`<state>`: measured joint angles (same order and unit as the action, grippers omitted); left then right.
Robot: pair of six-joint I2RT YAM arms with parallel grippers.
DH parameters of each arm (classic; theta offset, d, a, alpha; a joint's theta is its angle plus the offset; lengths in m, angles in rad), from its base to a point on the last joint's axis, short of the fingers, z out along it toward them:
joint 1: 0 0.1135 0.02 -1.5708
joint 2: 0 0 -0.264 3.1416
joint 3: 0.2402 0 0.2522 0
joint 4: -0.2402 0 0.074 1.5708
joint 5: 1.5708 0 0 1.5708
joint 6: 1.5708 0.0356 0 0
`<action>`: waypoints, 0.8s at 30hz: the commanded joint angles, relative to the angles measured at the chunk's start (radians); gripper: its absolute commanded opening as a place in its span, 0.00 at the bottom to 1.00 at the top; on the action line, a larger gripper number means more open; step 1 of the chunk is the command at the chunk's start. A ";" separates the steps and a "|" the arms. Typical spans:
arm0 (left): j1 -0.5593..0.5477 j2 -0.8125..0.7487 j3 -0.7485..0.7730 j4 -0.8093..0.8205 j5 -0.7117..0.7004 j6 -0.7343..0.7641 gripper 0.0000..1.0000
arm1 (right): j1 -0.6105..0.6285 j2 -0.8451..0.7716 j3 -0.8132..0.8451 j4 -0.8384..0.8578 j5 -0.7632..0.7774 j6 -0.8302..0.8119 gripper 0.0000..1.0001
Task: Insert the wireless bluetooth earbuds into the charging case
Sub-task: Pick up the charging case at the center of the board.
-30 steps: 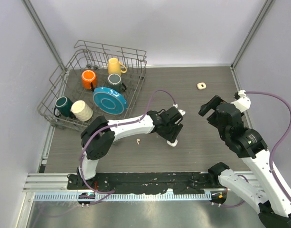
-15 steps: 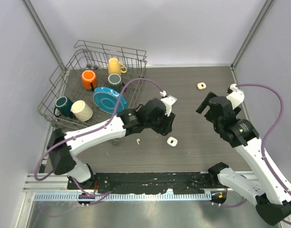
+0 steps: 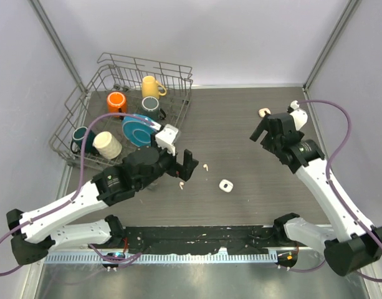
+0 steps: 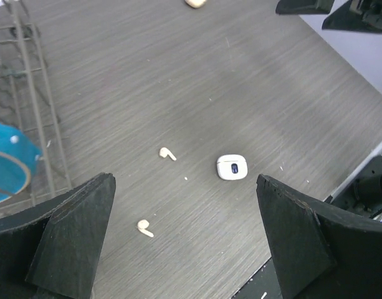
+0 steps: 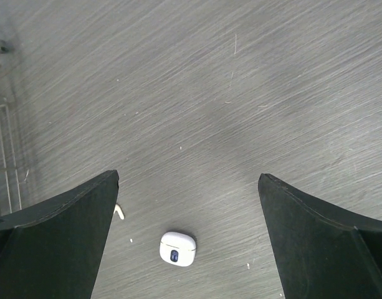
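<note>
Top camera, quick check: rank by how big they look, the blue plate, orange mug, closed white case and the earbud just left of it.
Largest to smallest:
1. round blue plate, part hidden
2. orange ceramic mug
3. small white rounded charging case
4. tiny white plastic earbud
No ties.

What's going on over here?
Two robot arms are meant to put earbuds into a case. Right now the left arm and right arm both hover above the table with jaws wide open, holding nothing. Two earbuds lie loose on the table, apart from the small white case. A rack of mugs stands at the far left.
</note>
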<state>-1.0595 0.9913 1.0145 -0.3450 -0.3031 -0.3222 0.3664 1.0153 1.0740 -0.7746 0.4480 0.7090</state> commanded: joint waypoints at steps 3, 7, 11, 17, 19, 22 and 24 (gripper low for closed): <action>0.004 -0.129 -0.059 0.067 -0.172 -0.047 1.00 | -0.092 0.118 0.119 0.044 -0.130 0.067 1.00; 0.004 -0.216 -0.077 0.075 -0.168 -0.037 1.00 | -0.104 0.146 0.159 0.092 -0.128 0.038 1.00; 0.004 -0.287 -0.105 0.139 -0.102 0.008 1.00 | -0.180 0.193 0.161 0.133 -0.181 0.061 1.00; 0.004 -0.287 -0.080 0.078 -0.103 0.031 1.00 | -0.354 0.377 0.227 0.129 -0.356 0.110 1.00; 0.004 -0.284 -0.068 0.049 -0.105 0.031 1.00 | -0.414 0.429 0.271 0.126 -0.365 0.118 1.00; 0.004 -0.296 -0.085 0.040 -0.108 0.029 1.00 | -0.434 0.529 0.348 0.101 -0.284 0.139 0.98; 0.004 -0.307 -0.097 0.044 -0.123 0.040 1.00 | -0.442 0.594 0.400 0.094 -0.252 0.158 0.97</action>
<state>-1.0580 0.7017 0.9134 -0.3111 -0.4145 -0.3054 -0.0669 1.5547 1.3514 -0.6823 0.1444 0.8204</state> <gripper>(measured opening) 0.996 0.984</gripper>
